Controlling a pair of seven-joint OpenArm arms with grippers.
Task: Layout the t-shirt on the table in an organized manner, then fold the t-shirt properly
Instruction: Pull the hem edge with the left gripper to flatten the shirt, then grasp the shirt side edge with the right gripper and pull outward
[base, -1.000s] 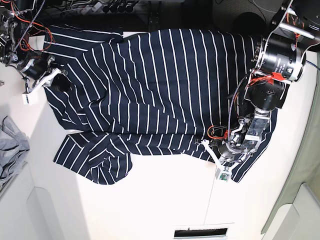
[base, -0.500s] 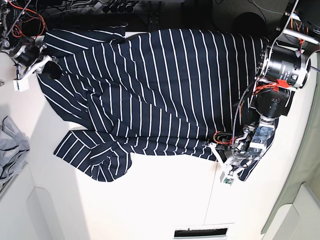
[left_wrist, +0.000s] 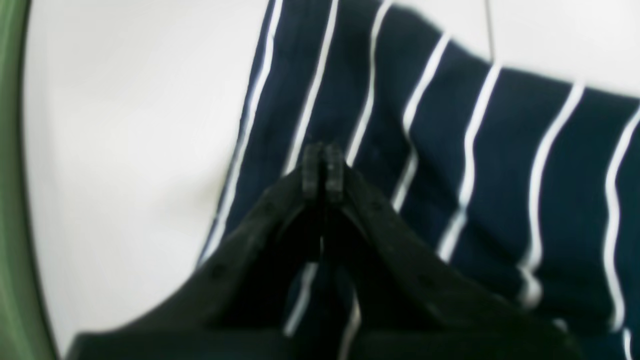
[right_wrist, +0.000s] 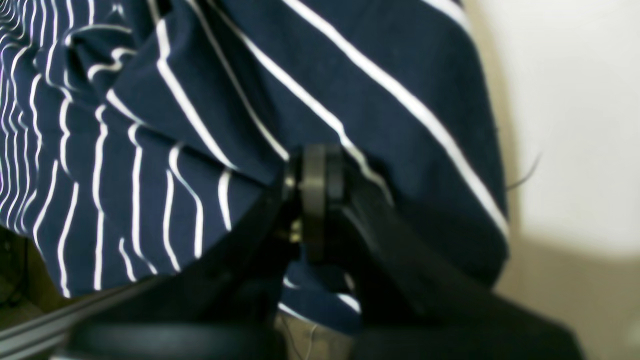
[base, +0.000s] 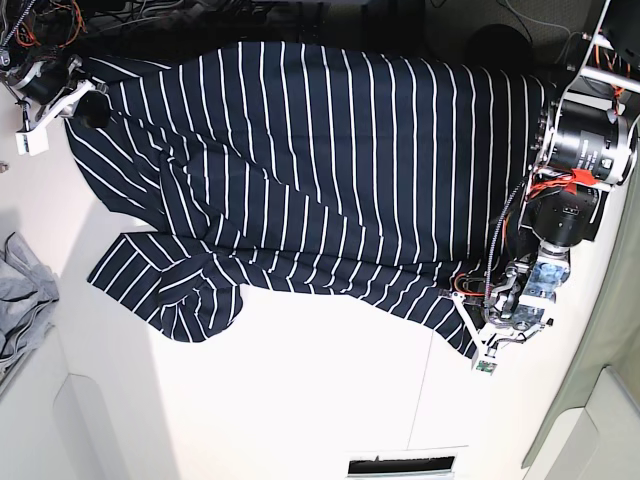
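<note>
The t-shirt (base: 330, 170), dark navy with thin white stripes, lies stretched wide across the white table (base: 300, 400), one sleeve bunched at the lower left. My left gripper (base: 468, 325) is shut on the shirt's lower right corner; in the left wrist view the gripper (left_wrist: 323, 167) pinches striped fabric (left_wrist: 500, 175) beside bare table (left_wrist: 125, 150). My right gripper (base: 92, 108) is shut on the shirt's top left corner; in the right wrist view the gripper (right_wrist: 315, 170) clamps a raised fold of the shirt (right_wrist: 350, 75).
A plain grey cloth (base: 20, 300) lies at the left edge. A green surface (base: 605, 330) borders the right side. White bins sit at the lower left (base: 100, 430) and lower right (base: 590, 430). A vent (base: 400, 465) is at the bottom edge.
Both arms moved apart, the left toward the lower right, the right toward the top left. The shirt has been pulled flatter and wider between them.
</note>
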